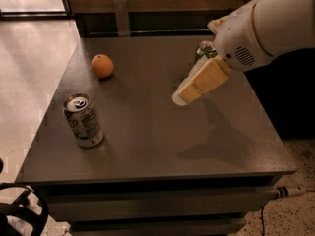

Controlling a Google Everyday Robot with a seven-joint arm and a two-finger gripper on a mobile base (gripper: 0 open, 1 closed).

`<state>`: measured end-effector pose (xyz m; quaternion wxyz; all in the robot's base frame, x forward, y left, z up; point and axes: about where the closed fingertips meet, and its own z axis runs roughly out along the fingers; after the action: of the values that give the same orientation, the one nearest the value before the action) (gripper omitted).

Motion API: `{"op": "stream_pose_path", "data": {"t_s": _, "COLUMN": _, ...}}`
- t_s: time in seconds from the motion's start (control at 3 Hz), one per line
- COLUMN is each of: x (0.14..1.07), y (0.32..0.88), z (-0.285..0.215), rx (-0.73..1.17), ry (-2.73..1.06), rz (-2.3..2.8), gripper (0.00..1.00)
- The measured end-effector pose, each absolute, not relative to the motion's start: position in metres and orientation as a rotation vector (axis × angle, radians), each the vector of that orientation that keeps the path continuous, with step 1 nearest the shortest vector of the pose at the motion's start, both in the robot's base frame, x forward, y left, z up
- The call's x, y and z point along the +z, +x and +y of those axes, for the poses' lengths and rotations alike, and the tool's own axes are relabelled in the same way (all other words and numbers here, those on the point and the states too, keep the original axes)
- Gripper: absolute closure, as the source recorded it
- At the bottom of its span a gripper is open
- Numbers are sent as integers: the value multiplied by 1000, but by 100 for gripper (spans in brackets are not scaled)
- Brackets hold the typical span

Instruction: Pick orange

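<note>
The orange [102,66] is a small round fruit on the far left part of the dark table [147,132]. My gripper [181,98] reaches in from the right on a white arm and hangs above the middle of the table, well to the right of the orange and nearer the camera. Its tan fingers point down to the left. It holds nothing that I can see.
A white-and-green can [83,120] stands near the table's left front. A green can [204,50] stands at the far right, mostly hidden behind my arm. A dark ledge runs behind the table. Light floor lies to the left.
</note>
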<state>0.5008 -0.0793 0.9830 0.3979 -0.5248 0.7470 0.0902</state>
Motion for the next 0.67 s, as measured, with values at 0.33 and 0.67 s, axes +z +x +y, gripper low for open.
{"op": "stream_pose_path", "data": {"t_s": 0.33, "x": 981, "y": 538, "z": -58, "rx": 300, "ry": -1222, "rz": 1835, "gripper": 0}}
{"op": "stream_pose_path", "data": {"t_s": 0.67, "x": 981, "y": 538, "z": -58, "rx": 300, "ry": -1222, "rz": 1835, "gripper": 0}}
